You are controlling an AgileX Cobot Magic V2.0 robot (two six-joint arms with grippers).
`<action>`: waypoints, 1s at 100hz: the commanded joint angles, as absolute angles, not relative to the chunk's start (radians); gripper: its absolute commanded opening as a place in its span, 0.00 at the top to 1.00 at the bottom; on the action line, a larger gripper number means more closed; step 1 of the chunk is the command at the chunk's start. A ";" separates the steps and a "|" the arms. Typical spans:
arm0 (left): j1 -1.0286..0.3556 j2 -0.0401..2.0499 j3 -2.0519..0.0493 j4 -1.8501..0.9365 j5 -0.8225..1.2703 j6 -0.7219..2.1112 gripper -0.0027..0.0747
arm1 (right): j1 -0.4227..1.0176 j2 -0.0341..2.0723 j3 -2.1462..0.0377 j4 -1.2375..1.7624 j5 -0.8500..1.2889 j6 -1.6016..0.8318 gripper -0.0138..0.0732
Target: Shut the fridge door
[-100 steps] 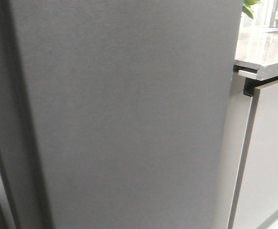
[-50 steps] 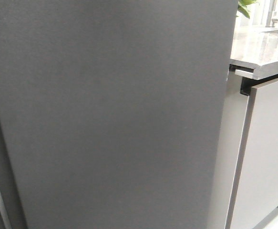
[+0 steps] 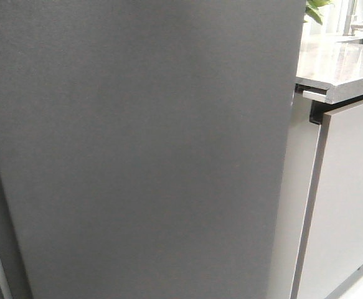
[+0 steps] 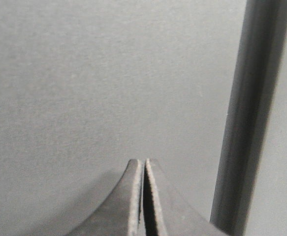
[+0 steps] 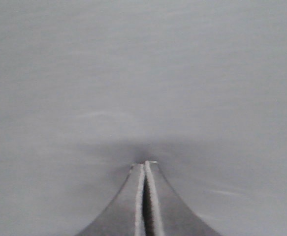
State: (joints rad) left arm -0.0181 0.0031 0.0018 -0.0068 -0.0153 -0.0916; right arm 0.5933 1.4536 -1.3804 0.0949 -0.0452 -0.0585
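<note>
While both grippers press forward with jaws pinched together and empty, the door looks nearly home.

Nearest, the left gripper (image 4: 143, 164) and right gripper (image 5: 144, 164) meet the grey door (image 3: 137, 149) tip-first, the right one seemingly touching it, the left just beside a dark groove (image 4: 246, 118). The door fills the front view, directly ahead of both. A narrow seam at its left edge suggests a final push remains. Beyond, the counter (image 3: 340, 65) and a pale cabinet (image 3: 349, 193) stand to the right.
</note>
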 commanded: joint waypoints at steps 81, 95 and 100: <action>-0.023 0.022 0.030 -0.008 -0.092 -0.095 0.99 | 0.104 0.547 -0.586 0.096 -0.068 -0.070 0.93; -0.023 0.022 0.030 -0.008 -0.092 -0.095 0.99 | 0.037 0.429 -0.448 0.096 -0.068 -0.070 0.93; -0.023 0.022 0.030 -0.008 -0.092 -0.095 0.99 | 0.019 0.390 -0.404 0.096 -0.068 -0.070 0.93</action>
